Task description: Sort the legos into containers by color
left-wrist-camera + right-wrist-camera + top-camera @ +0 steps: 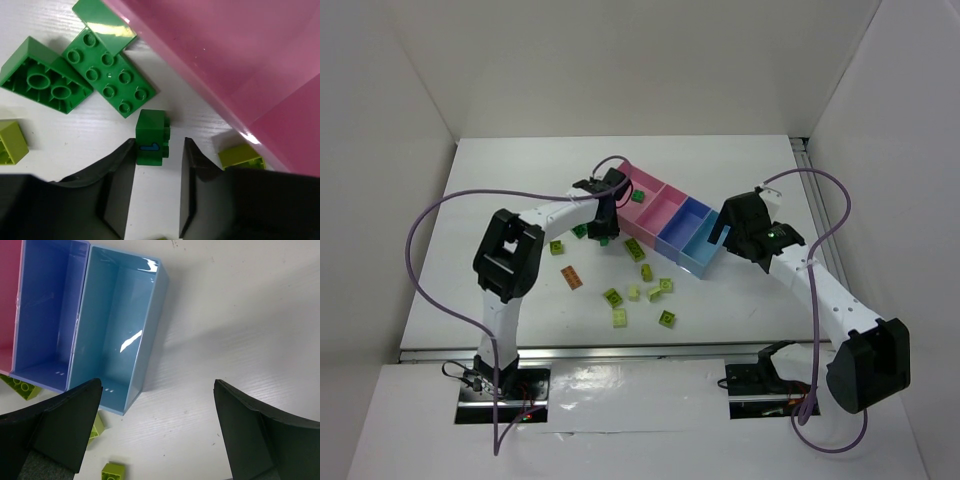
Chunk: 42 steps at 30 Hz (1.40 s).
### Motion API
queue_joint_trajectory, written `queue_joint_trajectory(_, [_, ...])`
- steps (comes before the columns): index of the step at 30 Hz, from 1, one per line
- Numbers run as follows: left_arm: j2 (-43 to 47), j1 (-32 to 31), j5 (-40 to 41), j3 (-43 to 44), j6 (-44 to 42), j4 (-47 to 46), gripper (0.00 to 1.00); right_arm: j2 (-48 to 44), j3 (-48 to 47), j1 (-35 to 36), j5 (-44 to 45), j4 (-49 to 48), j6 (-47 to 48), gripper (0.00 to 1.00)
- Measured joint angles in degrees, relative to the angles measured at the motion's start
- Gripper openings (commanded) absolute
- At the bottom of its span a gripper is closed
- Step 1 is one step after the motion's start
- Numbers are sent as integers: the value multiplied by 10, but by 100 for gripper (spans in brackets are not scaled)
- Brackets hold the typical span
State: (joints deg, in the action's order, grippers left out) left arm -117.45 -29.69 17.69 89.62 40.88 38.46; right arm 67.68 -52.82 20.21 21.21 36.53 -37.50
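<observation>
The containers stand in a diagonal row: two pink bins (658, 207), a periwinkle bin (682, 226) and a light blue bin (705, 250). One dark green lego (637, 197) lies in the far pink bin. My left gripper (603, 236) is low over the table beside the pink bins, open. A small dark green lego (151, 137) sits between its fingertips, touching the left finger (120, 170), with a gap to the right one. My right gripper (157, 387) is wide open and empty over bare table beside the light blue bin (117, 325).
Dark green legos (107, 80) (42, 77) lie just beyond the left gripper, against the pink bin wall (240, 65). Lime legos (666, 318) (621, 318) (647, 271) and one orange-brown lego (572, 277) are scattered in front of the bins. White walls enclose the table.
</observation>
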Motion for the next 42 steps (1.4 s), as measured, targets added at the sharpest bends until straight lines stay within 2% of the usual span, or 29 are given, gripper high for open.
queue_joint_trajectory(4, [-7, 2, 0, 12, -1, -2, 33, 0, 0, 0, 0, 0, 0, 100])
queue_joint_trajectory(6, [-7, 5, -1, 15, -2, -3, 31, 0, 0, 0, 0, 0, 0, 100])
queue_joint_trajectory(8, [-7, 8, -4, 16, -2, -4, 26, 0, 0, 0, 0, 0, 0, 100])
queue_joint_trajectory(12, [5, 11, -8, 9, -5, -4, 26, 0, 0, 0, 0, 0, 0, 100])
queue_joint_trajectory(16, [56, 13, -12, 0, -6, 3, 26, 0, 5, 0, -1, -6, 0, 100])
queue_joint_trajectory(21, [101, 13, -16, 53, -18, 6, 26, 15, 12, 0, -9, -8, -2, 100])
queue_joint_trajectory(24, [75, 13, -20, 124, -22, 7, 48, 19, 12, 0, -10, -8, -1, 100])
queue_joint_trajectory(25, [59, 13, -22, 151, -23, 5, 68, 19, 12, 0, -10, -7, -1, 100])
queue_joint_trajectory(27, [12, 13, -26, 216, -21, 12, 78, 19, 12, 0, -10, -7, -1, 100])
queue_joint_trajectory(28, [-14, 13, -28, 247, -21, 15, 79, 19, 12, 0, -10, -7, -1, 100])
queue_joint_trajectory(30, [-69, 13, -30, 311, -20, 27, 79, 19, 12, 0, -7, -6, -1, 100])
queue_joint_trajectory(32, [-93, 13, -27, 329, -20, 38, 78, 17, 12, 0, -6, -5, -1, 100])
queue_joint_trajectory(36, [-60, 16, 3, 255, -10, 55, 75, 12, 12, 0, -1, -5, -1, 100])
queue_joint_trajectory(39, [28, 32, 20, 122, 25, 62, 73, 11, 12, 0, 4, -4, -1, 100])
queue_joint_trajectory(42, [112, 76, 26, 13, 61, 64, 73, 12, 12, 0, 3, -5, -1, 100])
